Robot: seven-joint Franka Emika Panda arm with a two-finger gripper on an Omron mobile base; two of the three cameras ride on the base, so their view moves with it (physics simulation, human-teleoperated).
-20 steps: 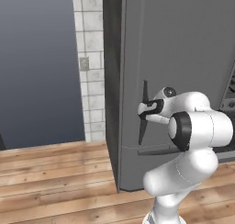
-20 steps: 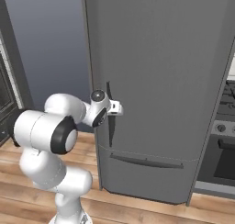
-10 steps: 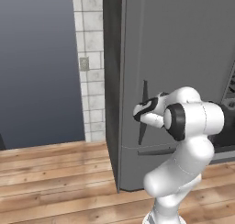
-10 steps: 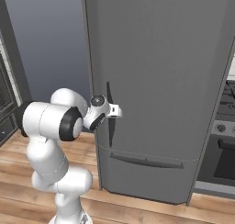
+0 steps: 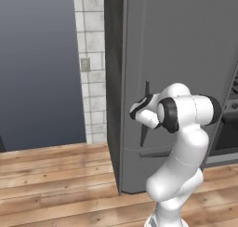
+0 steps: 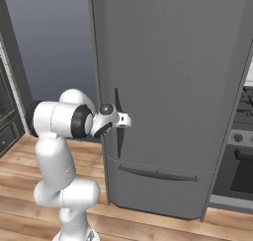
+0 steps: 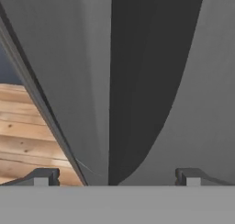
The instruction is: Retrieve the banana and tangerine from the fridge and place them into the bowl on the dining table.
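The tall matte grey fridge (image 6: 173,87) stands closed, directly ahead of the hand (image 7: 114,176). Its surface is flat, smooth and without gloss. One horizontal seam divides the upper door from the lower drawer, and each panel carries one dark handle recess: an upright, curved, blade-shaped recess (image 7: 147,81) on the door and a long shallow one (image 6: 157,173) on the drawer below the hand.

The two small dark fingertips (image 7: 41,176) stand wide apart, fully spread, with nothing between them. In the hand view the dark curved recess lies between the two fingertips and just ahead of them; whether they touch the door cannot be told. In the right base view the hand (image 6: 126,120) sits at the middle of the upright recess, well above the door-drawer seam.

The white arm is folded tightly: the base column rises, the rounded elbow link with its dark joint ring bends back toward the fridge, and the short wrist points level at the door front.

Below and to the side of the hand lies one wooden plank floor (image 5: 51,175), warm brown with visible grain. Beyond the fridge edge is one strip of pale square wall tiles (image 5: 90,58) with one small grey outlet plate (image 5: 85,64). One dark oven range (image 6: 237,156) stands on the far side of the fridge.
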